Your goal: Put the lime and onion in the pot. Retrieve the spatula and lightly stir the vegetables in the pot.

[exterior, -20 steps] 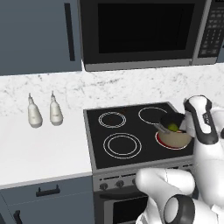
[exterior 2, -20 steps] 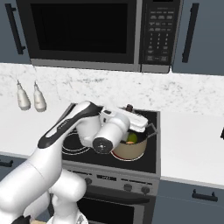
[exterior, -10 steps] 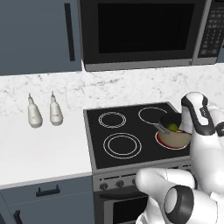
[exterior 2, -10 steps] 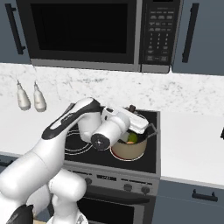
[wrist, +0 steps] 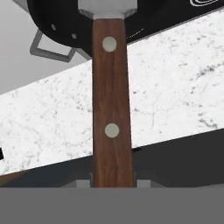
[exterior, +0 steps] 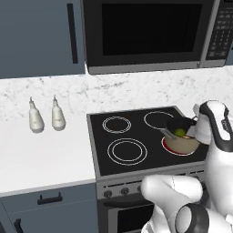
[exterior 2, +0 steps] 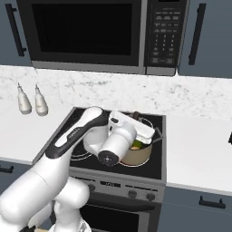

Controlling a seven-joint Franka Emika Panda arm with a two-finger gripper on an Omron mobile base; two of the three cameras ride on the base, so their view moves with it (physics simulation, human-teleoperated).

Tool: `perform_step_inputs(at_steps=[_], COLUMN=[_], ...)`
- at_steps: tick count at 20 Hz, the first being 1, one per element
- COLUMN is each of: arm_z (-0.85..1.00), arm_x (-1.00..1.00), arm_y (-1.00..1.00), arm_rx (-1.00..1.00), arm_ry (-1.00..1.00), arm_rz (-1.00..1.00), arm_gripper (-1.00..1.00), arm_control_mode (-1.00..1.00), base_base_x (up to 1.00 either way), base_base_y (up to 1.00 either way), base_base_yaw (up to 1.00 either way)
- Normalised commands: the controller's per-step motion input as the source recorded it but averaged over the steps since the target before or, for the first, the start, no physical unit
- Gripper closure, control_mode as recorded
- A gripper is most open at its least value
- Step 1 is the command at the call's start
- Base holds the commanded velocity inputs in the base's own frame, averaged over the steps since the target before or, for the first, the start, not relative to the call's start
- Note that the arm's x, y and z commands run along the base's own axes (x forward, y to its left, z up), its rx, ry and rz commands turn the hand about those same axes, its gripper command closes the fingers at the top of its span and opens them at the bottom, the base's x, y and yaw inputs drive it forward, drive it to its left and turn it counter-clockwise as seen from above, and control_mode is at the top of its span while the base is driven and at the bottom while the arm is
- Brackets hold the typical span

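Clearly the spatula (wrist: 111, 100) is clamped between the gripper's (wrist: 113, 183) closed fingers: its reddish-brown handle with two pale rivets runs up the middle of the hand view, and its grey blade reaches the dark interior of the pot (wrist: 65, 26) at the top. From the left base view, the tan pot (exterior: 183, 142) sits on the front right burner of the black stovetop (exterior: 136, 136), with the green lime (exterior: 180, 132) inside. Marble backsplash lies behind. Two white bottles (exterior: 44, 115) stand close together on the white counter (exterior: 41, 154), under the microwave (exterior: 150, 32).
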Motion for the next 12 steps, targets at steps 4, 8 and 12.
perform_step_inputs(at_steps=[4,8,12], arm_z=[-0.83,-0.76,-0.67], arm_x=[0.0,0.13,0.3], arm_y=[0.01,0.07,0.29], arm_rx=[-0.05,-0.02,-0.02], arm_ry=[-0.09,0.0,0.01], arm_rz=[0.32,0.33,0.31], arm_gripper=[1.0,1.0,1.0], arm_control_mode=[-1.0,-1.0,-1.0], base_base_x=[0.0,0.0,0.0], base_base_y=[0.0,0.0,0.0], base_base_yaw=[0.0,0.0,0.0])
